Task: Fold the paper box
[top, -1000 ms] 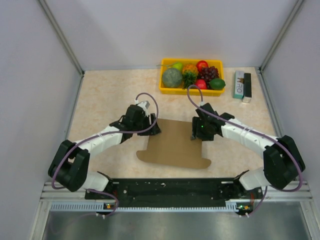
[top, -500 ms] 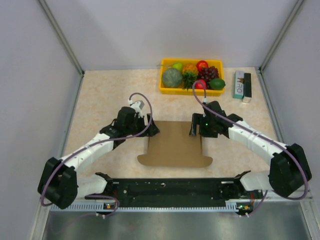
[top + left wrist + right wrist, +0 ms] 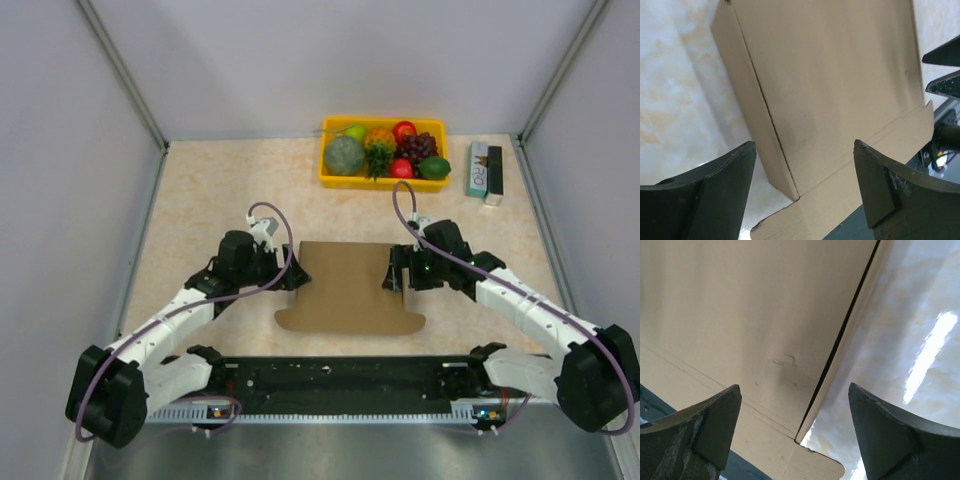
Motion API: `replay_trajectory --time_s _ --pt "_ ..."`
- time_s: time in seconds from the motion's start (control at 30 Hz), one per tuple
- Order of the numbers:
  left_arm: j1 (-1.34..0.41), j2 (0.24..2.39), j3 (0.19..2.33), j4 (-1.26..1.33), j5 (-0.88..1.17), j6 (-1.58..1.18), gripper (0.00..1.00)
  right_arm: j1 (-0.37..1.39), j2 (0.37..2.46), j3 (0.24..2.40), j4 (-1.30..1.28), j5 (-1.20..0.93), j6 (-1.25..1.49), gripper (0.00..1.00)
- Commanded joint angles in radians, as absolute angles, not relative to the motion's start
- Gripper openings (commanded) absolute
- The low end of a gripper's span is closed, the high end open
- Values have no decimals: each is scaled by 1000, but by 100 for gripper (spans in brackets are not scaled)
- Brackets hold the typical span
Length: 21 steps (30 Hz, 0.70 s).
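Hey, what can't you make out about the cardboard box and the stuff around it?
Top view: print on the small carton is too small to read.
Top view: the fingertips of the left gripper and right gripper are seen from above, so contact with the paper box is unclear.
Both wrist views: frame edges cut off most of the box.

The right gripper (image 3: 794, 390) has its two dark fingers (image 3: 705, 425) spread wide at the bottom corners, gripping nothing. Below them lies the paper box (image 3: 740, 315), its brown face filling the left. A dark seam runs down beside its folded edge, and pale marbled table (image 3: 900, 330) shines on the right.
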<state>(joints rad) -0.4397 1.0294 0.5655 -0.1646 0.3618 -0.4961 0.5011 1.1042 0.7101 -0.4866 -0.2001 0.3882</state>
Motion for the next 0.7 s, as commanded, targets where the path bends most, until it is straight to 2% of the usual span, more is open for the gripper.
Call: replay_trajectory --time_s 0.0,0.33,0.6,0.67 --pt "-440 1011 466 -26 474 -534 82 508 1085 637 -375 -305 426 87" --pt "-472 1049 345 161 537 -669 77 607 1201 632 -181 -345 546 86" --pt "-476 1066 394 158 499 -672 77 609 1340 756 -95 -365 566 86" --pt "-471 1101 458 121 460 -621 78 609 1388 799 -150 -295 528 86"
